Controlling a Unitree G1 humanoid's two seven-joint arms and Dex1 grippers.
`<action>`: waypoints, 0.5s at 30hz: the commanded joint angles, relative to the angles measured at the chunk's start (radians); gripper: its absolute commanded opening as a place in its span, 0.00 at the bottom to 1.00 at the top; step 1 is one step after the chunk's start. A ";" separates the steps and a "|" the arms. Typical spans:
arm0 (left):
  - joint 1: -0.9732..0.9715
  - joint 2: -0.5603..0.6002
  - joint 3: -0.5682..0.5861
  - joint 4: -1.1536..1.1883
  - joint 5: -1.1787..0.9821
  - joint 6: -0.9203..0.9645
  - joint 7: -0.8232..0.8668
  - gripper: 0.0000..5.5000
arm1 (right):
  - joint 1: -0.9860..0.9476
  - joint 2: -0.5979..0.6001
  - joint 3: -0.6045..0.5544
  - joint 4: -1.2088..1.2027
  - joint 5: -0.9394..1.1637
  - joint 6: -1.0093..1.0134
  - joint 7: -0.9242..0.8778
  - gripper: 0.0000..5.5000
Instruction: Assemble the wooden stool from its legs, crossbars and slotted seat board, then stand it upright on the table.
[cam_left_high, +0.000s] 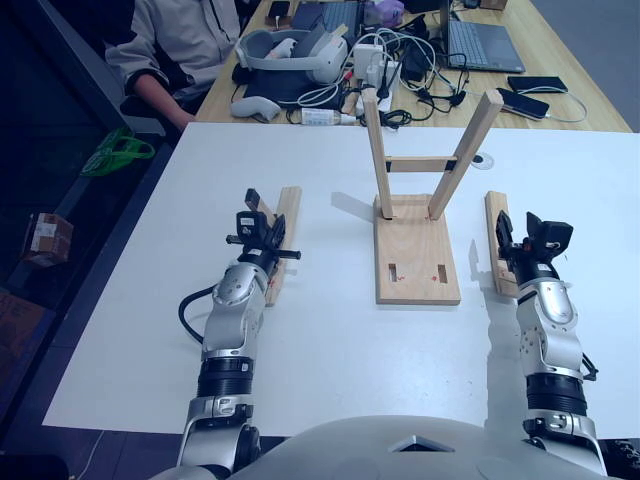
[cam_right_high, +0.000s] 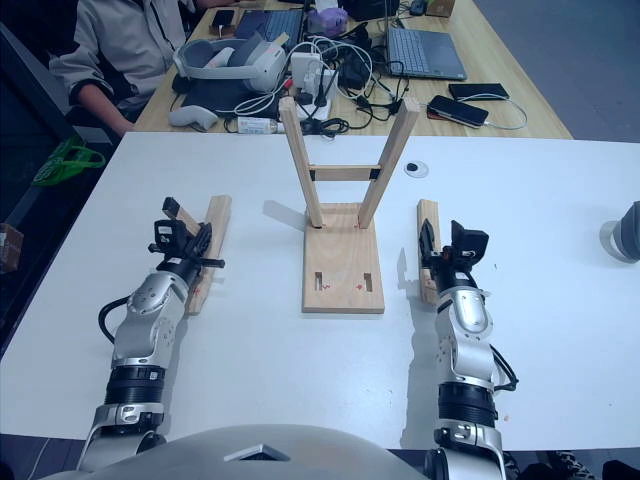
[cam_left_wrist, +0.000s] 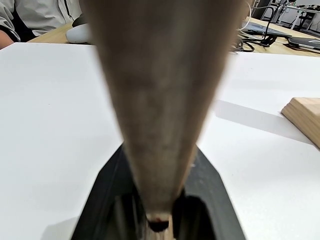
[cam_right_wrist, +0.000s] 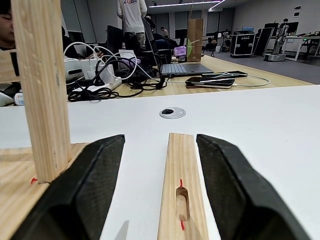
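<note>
Your L gripper (cam_left_high: 265, 222) is clamped on a crossbar at the left leg (cam_left_wrist: 160, 100), which lies flat on the white table (cam_left_high: 330, 360). R gripper (cam_left_high: 524, 238) is part open, fingers either side of the right leg (cam_right_wrist: 181, 160), also flat, not touching it. Farther out betw. them, the seat board (cam_left_high: 418, 270) lies flat w/ two upright legs (cam_left_high: 376, 150) in its far slots, joined by a crossbar (cam_left_high: 420, 164).

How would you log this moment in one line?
seat board flat, two legs and crossbar standing at its far end | near slots empty | left hand shut on crossbar at left loose leg | right hand open astride right loose leg
</note>
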 joint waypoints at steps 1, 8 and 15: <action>-0.024 0.001 -0.006 0.003 0.005 -0.006 0.001 0.11 | -0.014 -0.003 -0.005 0.008 0.004 0.006 -0.003 0.49; -0.027 0.002 -0.012 0.008 0.003 -0.013 -0.005 0.11 | -0.015 -0.002 -0.004 0.013 0.002 0.004 -0.001 0.49; -0.030 0.003 -0.009 0.010 0.000 -0.021 -0.007 0.11 | -0.015 -0.002 -0.004 0.015 0.002 0.005 -0.002 0.49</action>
